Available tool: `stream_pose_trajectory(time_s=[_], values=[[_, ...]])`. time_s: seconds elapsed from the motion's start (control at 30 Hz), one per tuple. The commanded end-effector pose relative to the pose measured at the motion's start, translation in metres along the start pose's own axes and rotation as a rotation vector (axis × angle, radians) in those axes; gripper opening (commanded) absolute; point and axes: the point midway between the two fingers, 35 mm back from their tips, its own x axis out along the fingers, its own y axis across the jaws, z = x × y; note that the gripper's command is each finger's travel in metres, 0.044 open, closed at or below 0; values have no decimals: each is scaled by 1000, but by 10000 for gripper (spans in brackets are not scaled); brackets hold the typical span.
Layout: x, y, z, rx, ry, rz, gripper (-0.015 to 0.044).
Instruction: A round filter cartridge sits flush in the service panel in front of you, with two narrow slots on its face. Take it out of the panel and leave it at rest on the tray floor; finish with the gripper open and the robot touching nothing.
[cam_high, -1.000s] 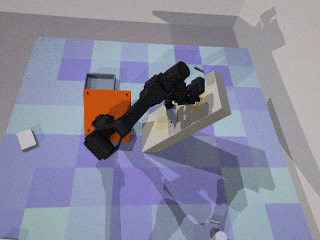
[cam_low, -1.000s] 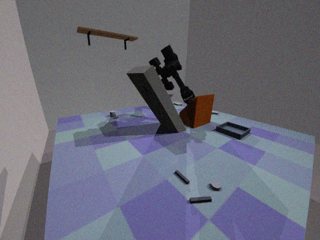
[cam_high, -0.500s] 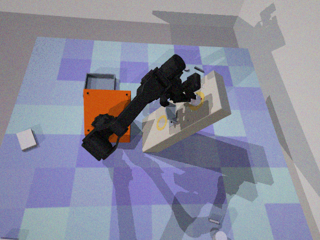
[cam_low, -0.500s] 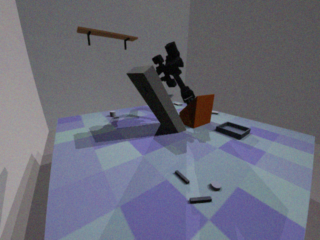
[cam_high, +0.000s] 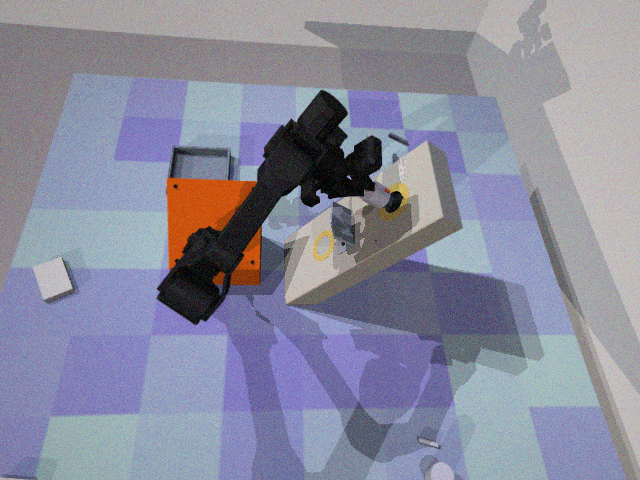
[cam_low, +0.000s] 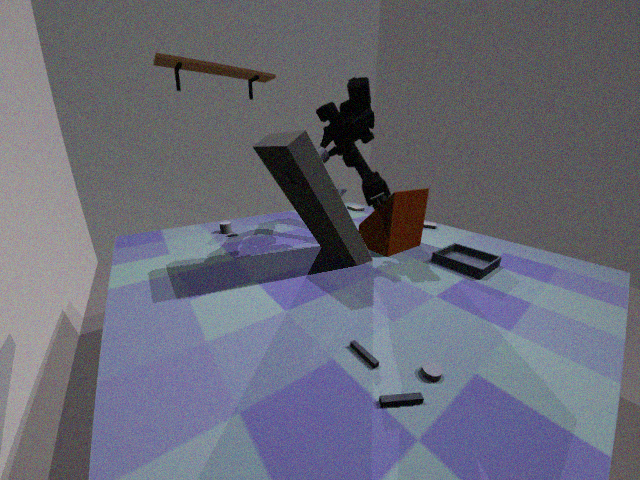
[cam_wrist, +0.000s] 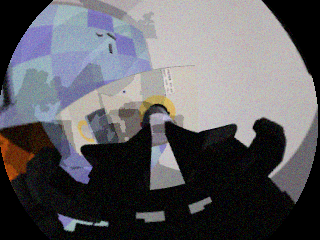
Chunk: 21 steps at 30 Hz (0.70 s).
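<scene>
Clamped on the pale round filter cartridge (cam_high: 376, 195), the gripper (cam_high: 370, 192) holds it just off the sloped service panel (cam_high: 429, 206), its far end at the dark, yellow-ringed socket (cam_high: 392, 201). Close together, the grey tray (cam_high: 200, 164) sits behind the orange block (cam_high: 204, 217).

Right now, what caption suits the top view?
Black arm's gripper holds a pale round filter cartridge against the yellow-ringed hole in the slanted panel.
</scene>
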Motion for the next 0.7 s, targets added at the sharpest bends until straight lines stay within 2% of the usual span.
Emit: stream_pose_trajectory(time_s=[0.0,0.67], values=[[-4,-5,-1,16,-1,-13,0],[5,54,-8,15,-1,-13,0]])
